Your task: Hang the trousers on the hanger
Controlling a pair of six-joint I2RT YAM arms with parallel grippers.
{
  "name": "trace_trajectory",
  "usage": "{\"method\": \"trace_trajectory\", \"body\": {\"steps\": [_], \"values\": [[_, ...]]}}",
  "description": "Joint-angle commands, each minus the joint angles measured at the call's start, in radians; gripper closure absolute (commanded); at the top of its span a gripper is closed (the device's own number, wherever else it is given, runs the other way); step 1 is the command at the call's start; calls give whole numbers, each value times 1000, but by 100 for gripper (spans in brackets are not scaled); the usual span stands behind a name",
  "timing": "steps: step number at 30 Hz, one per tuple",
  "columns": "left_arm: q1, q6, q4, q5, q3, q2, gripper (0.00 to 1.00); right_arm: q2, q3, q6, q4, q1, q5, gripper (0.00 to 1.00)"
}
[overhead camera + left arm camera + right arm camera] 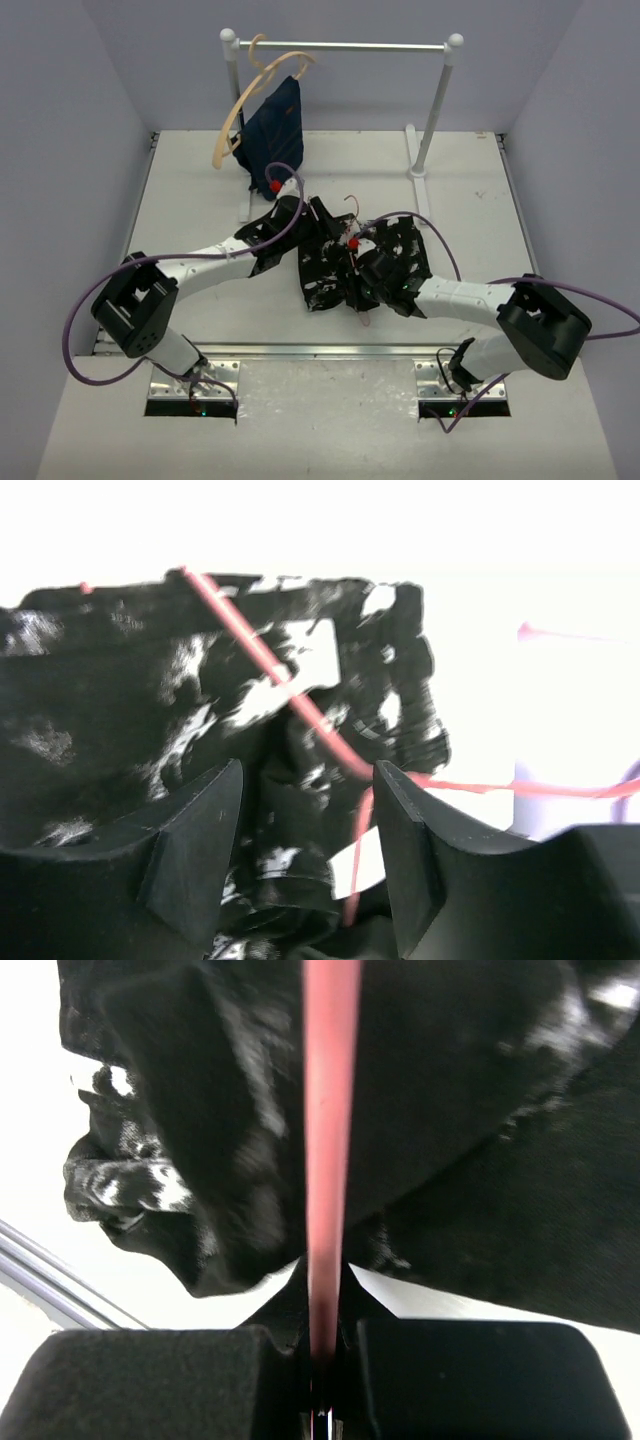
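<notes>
From above, we see the trousers [325,270] bunched centrally. Left wrist: our left gripper [310,775] gapes over cloth, which may slide off the hanger [300,705]. Right wrist: right gripper [322,1335] pinches that thin wire; it could twist.

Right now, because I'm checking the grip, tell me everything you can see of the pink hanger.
The hanger is thin, smooth pink wire. One straight run is pinched in the shut right claw and lies across the speckled black trousers, touching the fabric, near the middle of the table. Its hook can be made out.
</notes>
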Motion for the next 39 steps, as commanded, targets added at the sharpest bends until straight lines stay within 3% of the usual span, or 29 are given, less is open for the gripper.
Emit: {"method": "trace_trajectory", "body": {"steps": [1,3,6,13,21,26,29,34,39], "values": [[15,-16,32,20,-44,-61,69,22,69,1,-3,16,-3,100],[13,-32,42,100,-65,-51,87,13,75,10,-10,17,24,100],[-5,-69,45,155,-124,-48,100,-9,75,7,-43,17,26,100],[-14,-80,96,160,-212,-71,100,-21,71,-1,-35,22,4,100],[-20,-128,522,445,-151,167,100,-6,71,-3,-53,44,55,100],[-32,-136,538,549,-47,284,100,-19,43,-9,-58,45,72,100],[-27,-122,509,534,-49,284,100,-25,20,-24,-47,45,65,100],[-16,-3,174,360,-23,213,94,27,8,-7,-35,45,63,100],[-11,-10,-36,25,-113,-53,66,18,-13,34,-20,44,100,100]]}}
